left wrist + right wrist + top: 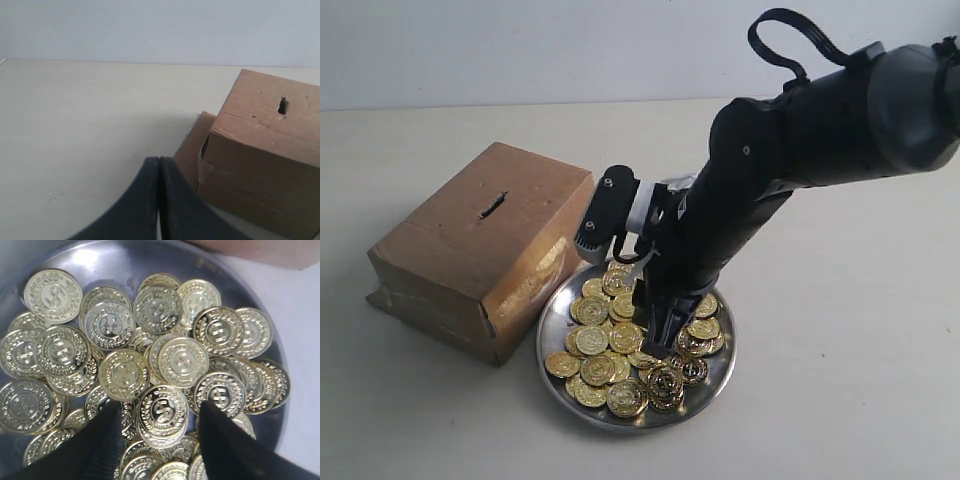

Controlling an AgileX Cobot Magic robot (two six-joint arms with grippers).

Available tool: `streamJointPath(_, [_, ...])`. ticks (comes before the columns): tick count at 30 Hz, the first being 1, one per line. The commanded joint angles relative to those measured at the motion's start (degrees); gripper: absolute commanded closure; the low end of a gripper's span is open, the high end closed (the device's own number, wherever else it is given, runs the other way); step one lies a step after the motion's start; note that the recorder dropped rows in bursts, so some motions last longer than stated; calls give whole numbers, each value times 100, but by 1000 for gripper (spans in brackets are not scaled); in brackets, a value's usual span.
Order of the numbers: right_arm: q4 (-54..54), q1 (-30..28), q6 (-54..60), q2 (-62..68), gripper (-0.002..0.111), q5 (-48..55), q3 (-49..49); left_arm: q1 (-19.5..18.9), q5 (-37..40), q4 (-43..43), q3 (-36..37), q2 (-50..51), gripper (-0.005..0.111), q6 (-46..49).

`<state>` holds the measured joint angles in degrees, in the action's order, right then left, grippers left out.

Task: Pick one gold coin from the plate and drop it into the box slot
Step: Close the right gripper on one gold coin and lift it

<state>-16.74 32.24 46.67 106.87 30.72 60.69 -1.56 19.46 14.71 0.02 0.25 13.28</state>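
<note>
The silver plate (552, 325) holds several gold coins (592, 340) in front of the cardboard box (450, 270), whose top carries the dark slot (493, 206). My right gripper (657, 345) reaches down into the coin pile. In the right wrist view that gripper (160, 410) is open, its black fingers either side of one gold coin (162, 410) lying on the heap; the plate (125, 265) rim curves around. In the left wrist view my left gripper (159, 161) is shut and empty above the table, with the box (260, 170) and slot (282, 105) beside it.
The pale tabletop (840, 380) stretches all around. A loose cardboard flap (192, 145) sticks out at the box's base. The right arm (800, 150) slants across the table above the plate. The box's right side comes up to the plate rim.
</note>
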Motion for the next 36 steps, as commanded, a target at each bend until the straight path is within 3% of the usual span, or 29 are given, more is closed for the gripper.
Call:
streamJointPath(1, [93,13,-50,211,53,-149,34,-16,-26,50,-2,-25,107,3])
streamJointPath(18, [93,13,-711,543,51,-512,34,-16,-26,50,-2,-25,107,3])
streamJointPath(24, [718,13,-1773,543,52,-424,34,-16,-26,50,-2,-25,107,3])
streamJointPath(36, [734,13,-1838,543,54,-358,34,-16,-26,50,-2,-25,107,3])
